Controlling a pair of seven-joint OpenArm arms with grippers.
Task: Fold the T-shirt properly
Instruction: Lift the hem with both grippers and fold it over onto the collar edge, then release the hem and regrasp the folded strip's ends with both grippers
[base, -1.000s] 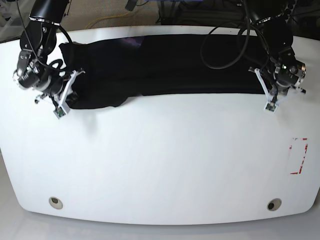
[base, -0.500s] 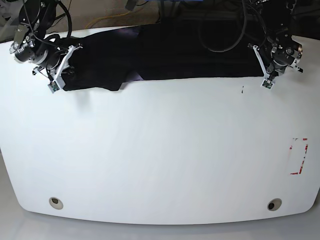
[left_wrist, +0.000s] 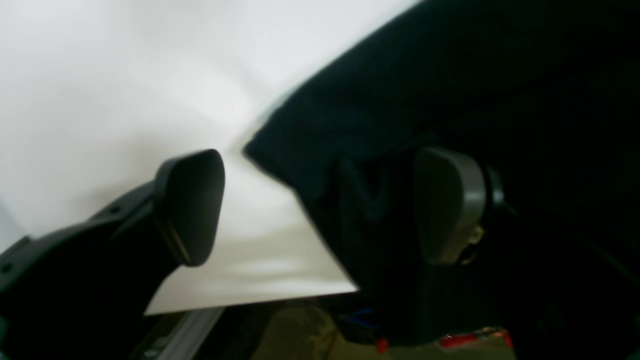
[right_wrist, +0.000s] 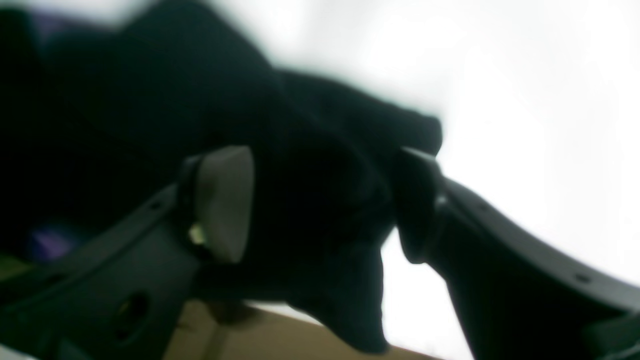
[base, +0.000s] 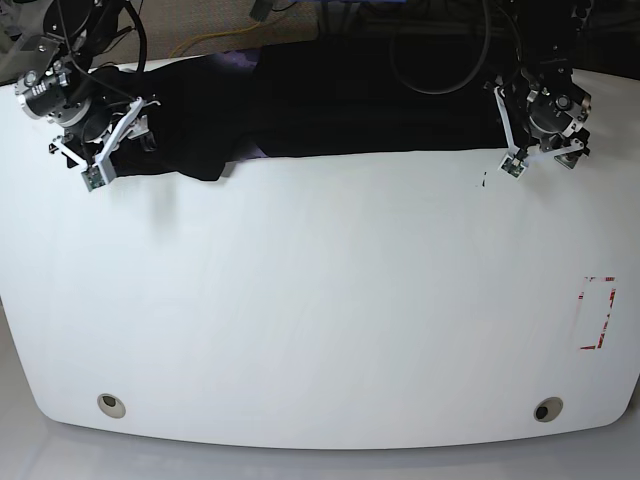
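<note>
The large black soft cloth T-shirt (base: 330, 110) is stretched along the far edge of the white table (base: 320, 320), with the left gripper (left_wrist: 320, 205) and right gripper (right_wrist: 320, 205) spread open around its ends, so unheld cloth could be dragged off the far edge.

T-shirt (base: 330, 105) lies along the far edge of the table (base: 320, 320), stretched across most of its width. Right gripper (base: 95, 150) sits at the shirt's end on the base view's left; left gripper (base: 535, 150) at the opposite end. Marked rectangle (base: 597, 312) lies on the table near its right edge, well apart from the shirt.
</note>
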